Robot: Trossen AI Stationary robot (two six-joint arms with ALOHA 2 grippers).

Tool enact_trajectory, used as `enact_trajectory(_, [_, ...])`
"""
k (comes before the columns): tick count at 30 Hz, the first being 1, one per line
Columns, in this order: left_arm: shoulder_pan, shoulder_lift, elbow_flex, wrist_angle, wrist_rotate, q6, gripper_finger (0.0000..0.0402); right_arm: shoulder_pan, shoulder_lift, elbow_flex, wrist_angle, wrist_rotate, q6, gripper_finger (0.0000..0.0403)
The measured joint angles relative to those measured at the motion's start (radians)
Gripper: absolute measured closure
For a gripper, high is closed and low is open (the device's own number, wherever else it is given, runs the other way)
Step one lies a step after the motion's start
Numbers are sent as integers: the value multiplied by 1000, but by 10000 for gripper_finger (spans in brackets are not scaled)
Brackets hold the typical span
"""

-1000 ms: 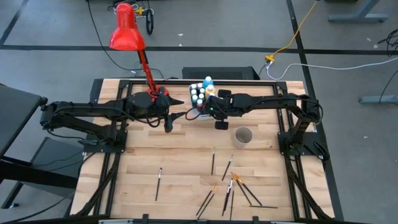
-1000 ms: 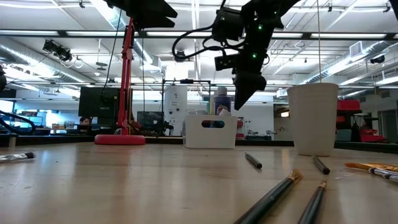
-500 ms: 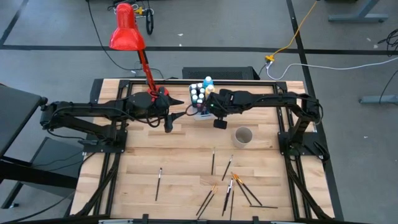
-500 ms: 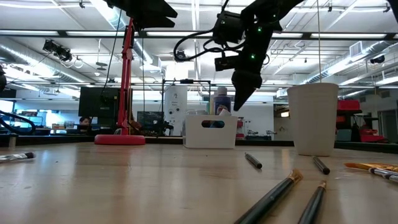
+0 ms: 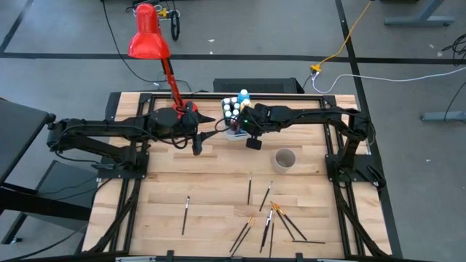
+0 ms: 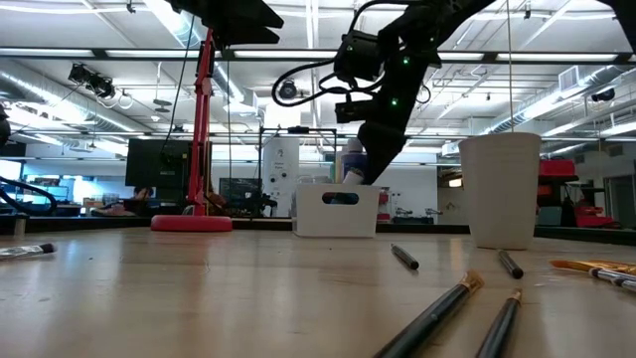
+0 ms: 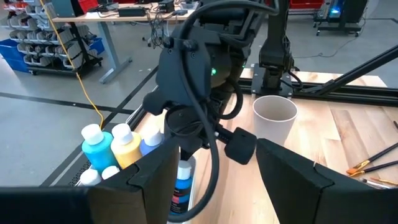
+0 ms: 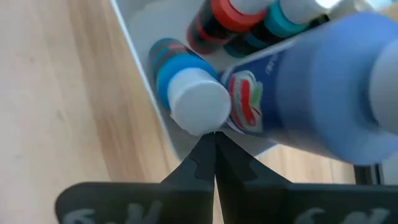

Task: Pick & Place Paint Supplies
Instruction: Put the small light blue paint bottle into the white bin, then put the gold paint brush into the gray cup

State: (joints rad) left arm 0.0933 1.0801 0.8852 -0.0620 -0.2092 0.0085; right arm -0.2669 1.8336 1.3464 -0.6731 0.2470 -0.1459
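Several white-capped paint bottles [image 5: 234, 106] stand in a white tub [image 6: 338, 211] at the table's far middle. Thin paintbrushes [image 5: 271, 217] lie scattered on the near half of the table, and some show in the low view [image 6: 433, 315]. My right gripper [image 8: 214, 140] is shut and points down at the tub's near wall [image 8: 155, 18], next to a blue bottle's white cap [image 8: 198, 106]. It also shows from above [image 5: 237, 128] and from table height [image 6: 361, 177]. My left gripper [image 5: 198, 144] hangs open just left of the tub, holding nothing [image 7: 214, 152]. My right gripper's shut fingertips stand at the tub's near wall, close under the blue bottle's white cap [image 8: 198, 106]. Whether they touch the wall or the cap, I cannot tell. Nothing shows between the fingers.
A white paper cup [image 5: 285, 159] stands upright right of the tub, nearer than the right arm. A red desk lamp [image 5: 149, 40] has its base [image 6: 191, 224] on the far left of the table. Bare wood lies between the tub and the brushes.
My right gripper has moved only a little, at the tub's near edge, and dropped slightly until its tip is just above the rim. It has closed. The bottles, brushes and cup have kept their places.
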Motion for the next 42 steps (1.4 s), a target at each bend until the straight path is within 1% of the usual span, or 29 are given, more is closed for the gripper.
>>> enact_trajectory(10, [0,0,0,0,0,3,177,1,0,-1,45,-5,0,403])
enact_trajectory(15, [0,0,0,0,0,3,177,1,0,-1,65,-59,0,403])
enact_trajectory(22, [0,0,0,-1,0,3,177,2,-2,-1,65,-63,0,403])
enact_trajectory(28, [0,0,0,-1,0,4,177,21,-54,-1,34,-63,0,403])
enact_trajectory(33, [0,0,0,-1,0,46,177,77,-141,-1,4,-70,-1,403])
enact_trajectory(38, [0,0,0,-1,1,33,177,180,-234,-1,-17,-159,-29,403])
enact_trajectory(42, [0,0,0,-1,32,33,177,280,-291,-1,-10,-208,-29,403])
